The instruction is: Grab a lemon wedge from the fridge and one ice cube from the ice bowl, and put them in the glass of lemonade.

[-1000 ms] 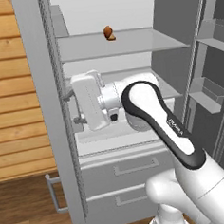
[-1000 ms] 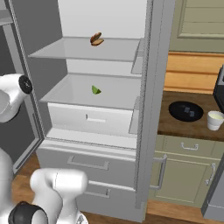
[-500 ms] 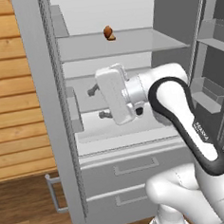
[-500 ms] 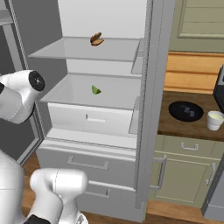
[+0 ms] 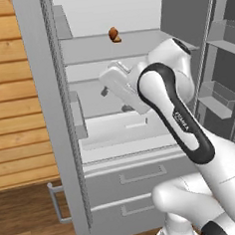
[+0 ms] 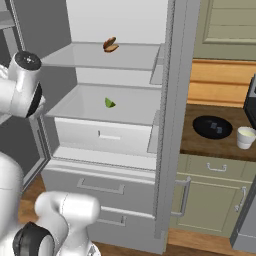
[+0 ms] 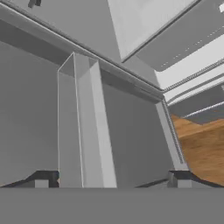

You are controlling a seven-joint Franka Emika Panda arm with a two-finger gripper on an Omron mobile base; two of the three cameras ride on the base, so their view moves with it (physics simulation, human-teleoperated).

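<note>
The grey fridge (image 6: pixel 175 100) stands open. A tiny yellow-green lemon wedge (image 6: pixel 109 103) lies on its lower pale shelf, above the white drawer. My gripper (image 5: pixel 115 100) hangs open in front of that shelf level, turned toward the left door, with nothing between its fingertips (image 7: pixel 41 179). In the hand view the gripper (image 7: pixel 110 180) faces the grey inner side of the door and a clear door bin (image 7: pixel 78 122). On the wooden counter to the right sits the black ice bowl (image 6: pixel 212 126) holding grey ice cubes (image 6: pixel 215 125), with the whitish glass of lemonade (image 6: pixel 245 137) beside it.
An orange-brown lump (image 6: pixel 110 45) rests on the upper shelf, also visible as the lump (image 5: pixel 114 35). The left fridge door (image 5: pixel 43 95) stands open close to my hand. Two grey drawers (image 6: pixel 100 187) lie below the shelves. Beige-green cabinets (image 6: pixel 210 200) sit under the counter.
My arm has swung right and upward, carrying the hand from beside the left door to in front of the shelves. The jaws stayed open.
</note>
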